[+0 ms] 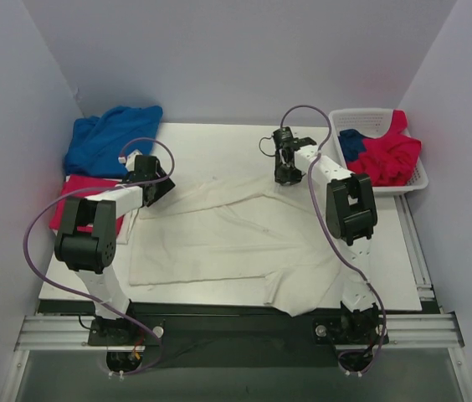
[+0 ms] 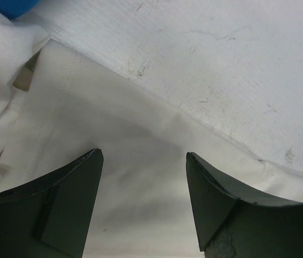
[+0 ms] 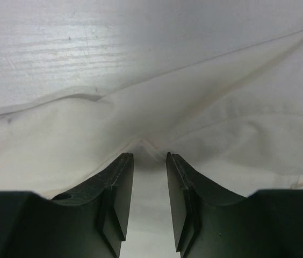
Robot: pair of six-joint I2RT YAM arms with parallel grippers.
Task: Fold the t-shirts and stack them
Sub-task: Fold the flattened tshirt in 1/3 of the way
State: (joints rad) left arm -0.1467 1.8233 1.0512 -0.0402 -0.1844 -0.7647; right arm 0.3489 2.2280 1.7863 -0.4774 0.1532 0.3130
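Top external view: the cream shirt (image 1: 219,243) was spread across the table (image 1: 219,138). At its far edge the left gripper (image 1: 156,191) was seen wide open, the right gripper (image 1: 285,174) narrowly parted; both would best be closed on hem.

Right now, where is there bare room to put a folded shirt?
Two bare patches on the white table: the far strip between the crumpled royal blue t-shirt and the white plastic lattice basket, and the right side, between the spread cream-white t-shirt and the table edge. The left side is crowded with the blue one and a crimson-pink t-shirt.
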